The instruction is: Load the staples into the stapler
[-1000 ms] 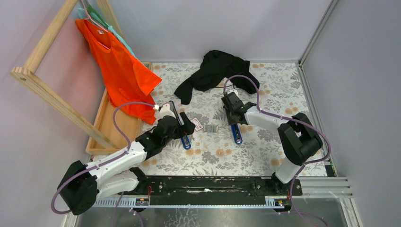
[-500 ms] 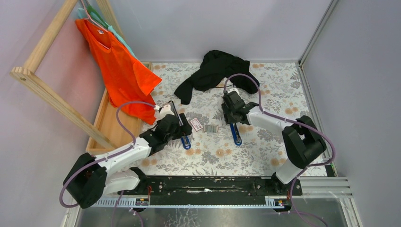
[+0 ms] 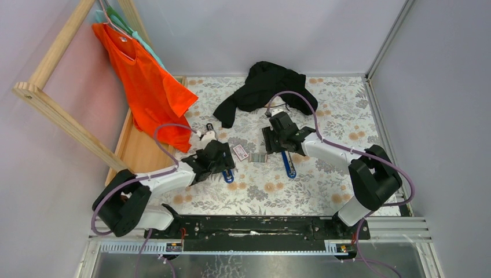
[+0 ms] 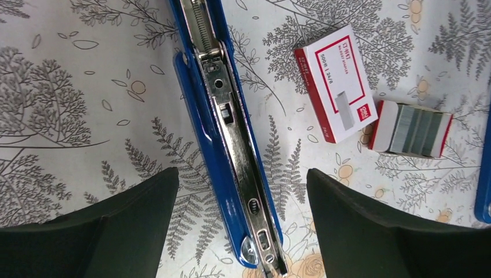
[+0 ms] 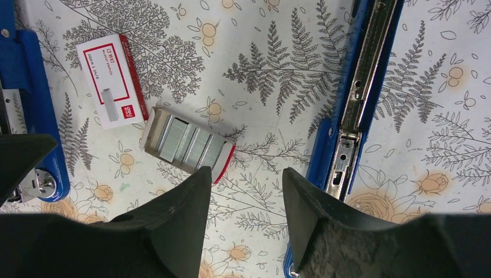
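The small white-and-red cardboard staple box (image 4: 336, 84) lies flat on the floral tablecloth (image 3: 324, 191); just right of it sits the red-edged tray of grey-silver staple strips (image 4: 412, 128). Left of the box, the left gripper (image 4: 242, 185) hangs with fingers spread wide astride an opened blue metal stapler (image 4: 231, 145), gripping nothing; past the tray from the box, the right gripper (image 5: 246, 179) is parted and empty, beside a second blue stapler (image 5: 353, 116).

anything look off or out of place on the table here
The black garment lies crumpled at the far side of the table, which has nothing to do with stapling. The staple tray is out of its box and askew beside it. The left stapler and right stapler lie opened. Nothing looks spilled.
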Robot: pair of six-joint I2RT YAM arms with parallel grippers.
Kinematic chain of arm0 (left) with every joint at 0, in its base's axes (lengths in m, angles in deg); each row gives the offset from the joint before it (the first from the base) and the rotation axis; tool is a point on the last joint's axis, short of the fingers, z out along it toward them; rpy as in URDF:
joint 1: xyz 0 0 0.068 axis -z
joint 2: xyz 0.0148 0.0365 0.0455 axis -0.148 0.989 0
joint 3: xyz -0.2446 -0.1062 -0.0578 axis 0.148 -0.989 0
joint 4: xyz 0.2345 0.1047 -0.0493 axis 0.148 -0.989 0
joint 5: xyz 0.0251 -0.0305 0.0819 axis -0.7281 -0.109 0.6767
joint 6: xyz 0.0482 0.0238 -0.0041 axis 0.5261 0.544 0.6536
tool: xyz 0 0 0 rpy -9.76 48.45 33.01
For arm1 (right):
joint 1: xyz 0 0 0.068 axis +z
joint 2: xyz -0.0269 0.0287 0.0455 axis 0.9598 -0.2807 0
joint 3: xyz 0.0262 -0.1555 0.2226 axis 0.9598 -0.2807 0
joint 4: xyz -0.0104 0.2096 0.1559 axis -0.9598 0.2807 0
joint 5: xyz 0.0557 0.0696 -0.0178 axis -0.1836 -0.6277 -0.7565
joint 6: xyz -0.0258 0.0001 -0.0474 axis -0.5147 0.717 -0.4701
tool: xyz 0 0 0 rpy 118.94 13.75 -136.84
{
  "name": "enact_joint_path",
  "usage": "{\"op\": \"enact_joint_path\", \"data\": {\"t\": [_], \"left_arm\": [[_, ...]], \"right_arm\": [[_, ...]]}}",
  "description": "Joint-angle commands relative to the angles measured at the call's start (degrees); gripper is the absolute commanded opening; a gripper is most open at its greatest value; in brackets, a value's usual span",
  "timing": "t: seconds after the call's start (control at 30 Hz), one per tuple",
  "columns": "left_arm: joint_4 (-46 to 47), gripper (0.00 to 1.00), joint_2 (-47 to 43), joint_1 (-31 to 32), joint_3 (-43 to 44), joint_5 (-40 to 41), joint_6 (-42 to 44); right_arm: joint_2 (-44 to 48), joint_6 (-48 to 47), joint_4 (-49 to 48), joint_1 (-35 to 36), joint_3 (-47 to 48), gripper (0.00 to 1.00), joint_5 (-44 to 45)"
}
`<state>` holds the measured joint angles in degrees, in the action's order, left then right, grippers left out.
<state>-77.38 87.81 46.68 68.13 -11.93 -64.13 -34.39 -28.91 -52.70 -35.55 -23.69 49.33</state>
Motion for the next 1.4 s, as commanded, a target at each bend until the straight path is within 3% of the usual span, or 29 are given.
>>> {"op": "enact_joint_path", "data": {"t": [0.0, 0.2, 0.67, 1.1, 1.37], "left_arm": [[3.1, 0.85, 4.0, -0.4, 2.8, -1.0, 0.9], [3.9, 0.72, 6.3, -0.1, 2.9, -4.6, -0.8], [4.6, 0.62, 8.6, 6.5, 2.3, -4.9, -6.0], [1.7, 0.61, 8.1, 10.8, 1.3, -3.8, -8.3], [-0.8, 0.8, 4.7, 11.4, 1.7, -2.3, -8.5]], "right_arm": [[-0.3, 0.8, -3.0, 0.5, 1.0, 0.55, -2.2], [-1.0, 0.8, -3.7, 0.5, 0.9, 0.55, -3.3], [-3.1, 0.8, -5.5, 0.8, 1.5, 0.55, -6.6], [-5.4, 2.9, -1.1, 2.4, 3.4, 0.47, -5.5], [-7.7, 4.5, 0.0, 4.0, 3.6, 0.44, -4.3]]}}
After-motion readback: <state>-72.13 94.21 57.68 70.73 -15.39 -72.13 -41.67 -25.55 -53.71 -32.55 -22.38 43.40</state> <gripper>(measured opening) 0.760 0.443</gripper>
